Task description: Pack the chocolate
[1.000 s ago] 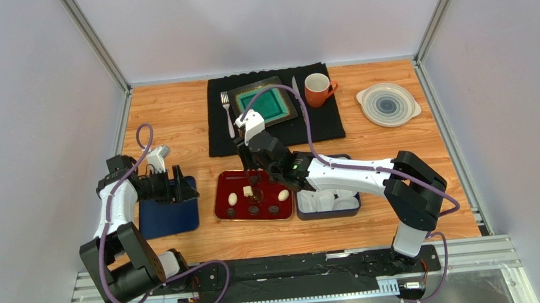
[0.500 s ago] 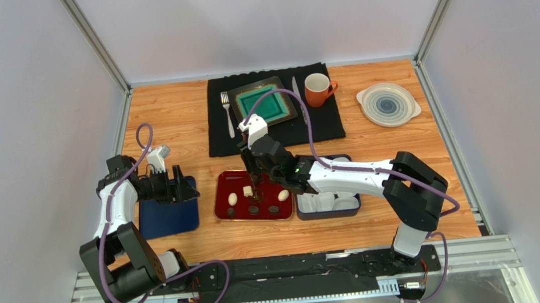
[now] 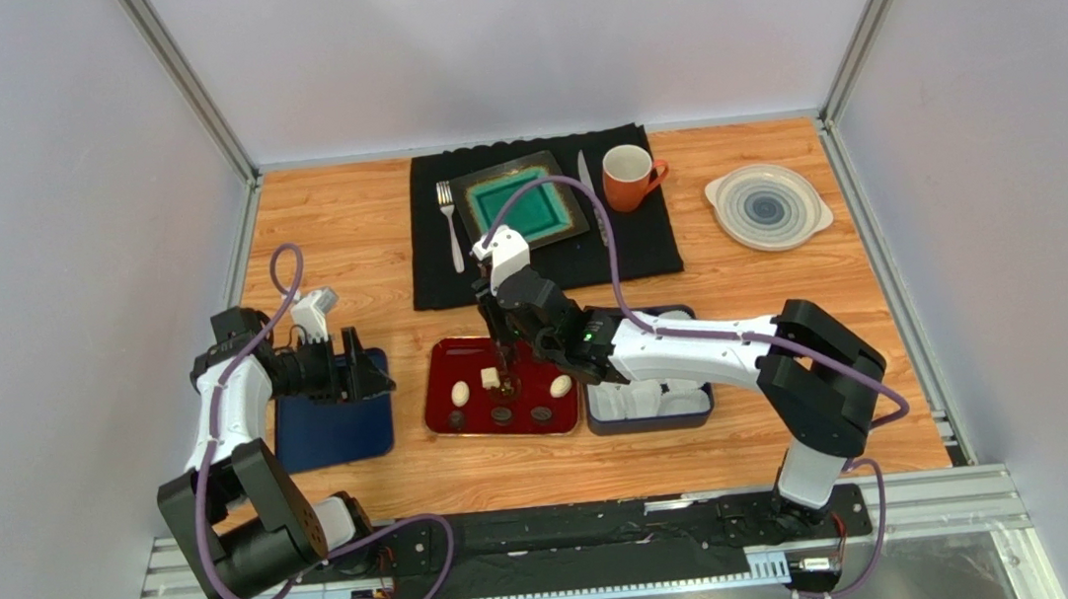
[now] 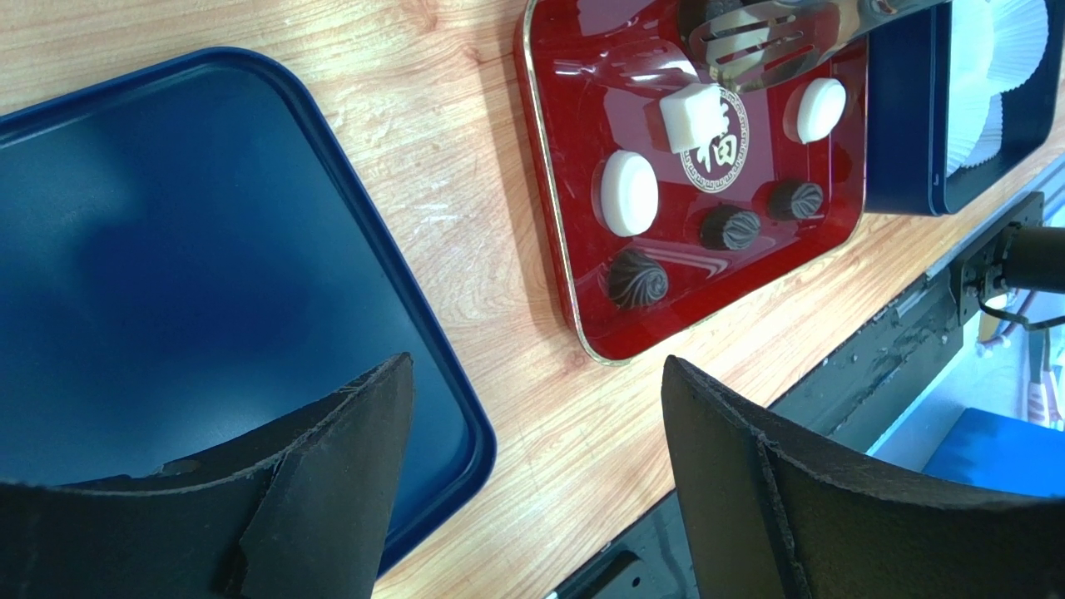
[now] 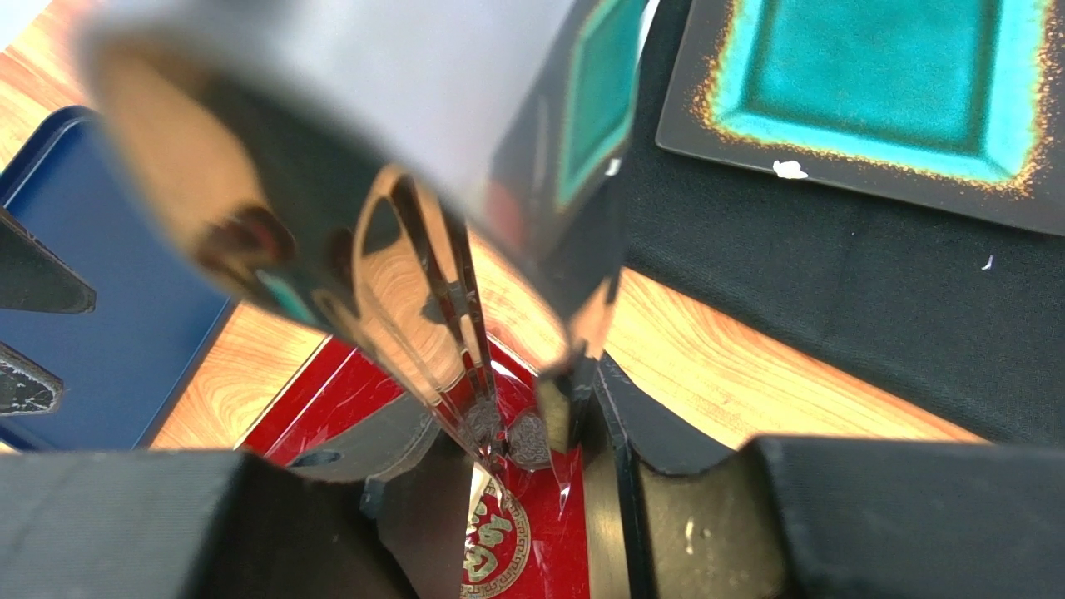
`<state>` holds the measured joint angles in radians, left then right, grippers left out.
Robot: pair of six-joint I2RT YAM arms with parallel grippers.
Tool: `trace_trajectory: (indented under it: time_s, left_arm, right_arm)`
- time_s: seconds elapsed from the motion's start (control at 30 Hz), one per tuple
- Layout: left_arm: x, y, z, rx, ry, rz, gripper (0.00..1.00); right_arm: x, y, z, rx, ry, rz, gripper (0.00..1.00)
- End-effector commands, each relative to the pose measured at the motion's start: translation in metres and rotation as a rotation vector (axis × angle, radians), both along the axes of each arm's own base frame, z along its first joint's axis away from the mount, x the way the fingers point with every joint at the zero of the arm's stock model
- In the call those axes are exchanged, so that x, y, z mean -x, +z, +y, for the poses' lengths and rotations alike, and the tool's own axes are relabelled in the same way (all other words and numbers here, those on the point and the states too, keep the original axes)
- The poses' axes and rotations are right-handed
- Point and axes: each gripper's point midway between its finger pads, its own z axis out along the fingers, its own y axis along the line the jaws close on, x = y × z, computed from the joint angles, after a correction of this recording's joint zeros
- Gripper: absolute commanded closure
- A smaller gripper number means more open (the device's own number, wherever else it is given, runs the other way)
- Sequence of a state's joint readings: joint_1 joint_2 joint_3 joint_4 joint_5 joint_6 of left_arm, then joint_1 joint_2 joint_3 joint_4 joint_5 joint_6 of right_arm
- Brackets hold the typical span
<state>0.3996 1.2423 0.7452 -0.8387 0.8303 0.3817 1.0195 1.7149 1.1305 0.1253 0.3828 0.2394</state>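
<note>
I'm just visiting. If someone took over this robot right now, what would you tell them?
Left gripper: open, empty, above the blue tray.
Right gripper: shut on metal tongs, tips down in the red tray.
At least six chocolates lie in the red tray.
Done: nothing visible; no piece shows in the paper cups of the blue box.
Left: probably moving every piece across.

a robot test cell in a lab is showing here: plain grey panels [image 3: 40, 218] are walling in a wooden desk [image 3: 339, 231], and metal framing [image 3: 183, 76] is running up the corners.
</note>
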Motion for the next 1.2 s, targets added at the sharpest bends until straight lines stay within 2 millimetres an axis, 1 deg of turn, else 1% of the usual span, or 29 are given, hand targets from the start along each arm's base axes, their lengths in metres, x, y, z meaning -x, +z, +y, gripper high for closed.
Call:
trace_trajectory:
  time_s: [0.0, 0.07, 0.1, 0.17, 0.2, 0.23, 0.27, 0.3, 0.33, 0.4, 0.43, 0.47, 0.5, 0.53, 0.57, 0.6, 0.63, 0.67, 0.7, 0.73, 0.77, 0.8, 0.9, 1.17]
  left_arm:
    - [-0.005, 0.009, 0.001, -0.012, -0.026, -0.061, 0.19]
    - [-0.004, 0.009, 0.001, -0.014, -0.028, -0.060, 0.19]
    - [-0.005, 0.010, 0.001, -0.014, -0.026, -0.060, 0.19]
    - [-0.005, 0.011, 0.001, -0.014, -0.026, -0.062, 0.19]
    - [-0.005, 0.011, 0.001, -0.013, -0.026, -0.063, 0.19]
    - [-0.005, 0.011, 0.001, -0.013, -0.028, -0.064, 0.19]
    - [-0.005, 0.012, 0.001, -0.015, -0.026, -0.065, 0.19]
    - [-0.005, 0.012, 0.001, -0.015, -0.026, -0.063, 0.19]
    - [-0.005, 0.013, 0.001, -0.014, -0.027, -0.065, 0.19]
    - [-0.005, 0.013, 0.001, -0.015, -0.025, -0.067, 0.19]
    - [-0.005, 0.013, 0.001, -0.014, -0.025, -0.070, 0.19]
    - [-0.005, 0.014, 0.001, -0.017, -0.028, -0.072, 0.19]
    - [-0.005, 0.014, 0.001, -0.016, -0.027, -0.070, 0.19]
    - [-0.005, 0.014, 0.000, -0.012, -0.026, -0.071, 0.19]
    - [-0.004, 0.014, 0.000, -0.011, -0.026, -0.070, 0.19]
    - [-0.005, 0.015, 0.000, -0.012, -0.028, -0.071, 0.19]
    - [-0.005, 0.015, 0.000, -0.012, -0.026, -0.071, 0.19]
    - [-0.005, 0.015, 0.000, -0.011, -0.025, -0.070, 0.19]
    - [-0.006, 0.016, 0.000, -0.010, -0.025, -0.075, 0.19]
    - [-0.005, 0.015, 0.000, -0.008, -0.025, -0.072, 0.19]
    - [-0.005, 0.015, 0.000, -0.007, -0.027, -0.073, 0.19]
    - [-0.006, 0.015, 0.000, -0.005, -0.025, -0.072, 0.19]
    - [-0.006, 0.016, -0.001, 0.002, -0.024, -0.070, 0.19]
    - [-0.008, 0.017, 0.000, 0.001, -0.022, -0.072, 0.19]
  right_arm:
    - [-0.004, 0.053, 0.003, -0.101, -0.005, -0.077, 0.75]
    - [-0.003, 0.062, -0.002, -0.103, -0.008, -0.091, 0.75]
    - [-0.002, 0.077, -0.007, -0.121, -0.014, -0.110, 0.75]
    - [0.000, 0.085, -0.015, -0.115, -0.025, -0.126, 0.75]
    - [0.002, 0.099, -0.021, -0.135, -0.030, -0.143, 0.75]
    - [0.004, 0.099, -0.027, -0.124, -0.036, -0.144, 0.75]
    - [0.005, 0.104, -0.032, -0.123, -0.042, -0.152, 0.75]
    - [0.008, 0.115, -0.041, -0.130, -0.055, -0.170, 0.75]
    - [0.010, 0.111, -0.049, -0.110, -0.065, -0.167, 0.75]
    - [0.009, 0.114, -0.065, -0.092, -0.100, -0.180, 0.75]
    - [0.012, 0.121, -0.077, -0.099, -0.114, -0.188, 0.75]
    - [0.012, 0.111, -0.088, -0.077, -0.134, -0.177, 0.75]
    - [0.010, 0.109, -0.100, -0.080, -0.160, -0.171, 0.75]
    - [0.011, 0.114, -0.112, -0.094, -0.175, -0.177, 0.75]
    - [0.012, 0.104, -0.122, -0.083, -0.189, -0.165, 0.75]
    - [0.009, 0.097, -0.136, -0.065, -0.217, -0.150, 0.75]
    - [0.009, 0.094, -0.144, -0.060, -0.230, -0.143, 0.75]
    - [0.011, 0.098, -0.154, -0.069, -0.245, -0.149, 0.75]
    - [0.008, 0.091, -0.165, -0.056, -0.270, -0.143, 0.74]
    - [0.008, 0.088, -0.172, -0.045, -0.282, -0.137, 0.74]
    - [0.009, 0.090, -0.178, -0.051, -0.290, -0.140, 0.74]
    - [0.006, 0.085, -0.188, -0.039, -0.313, -0.134, 0.74]
    - [0.005, 0.080, -0.199, -0.028, -0.332, -0.128, 0.74]
    - [-0.004, 0.056, -0.216, 0.009, -0.380, -0.088, 0.75]
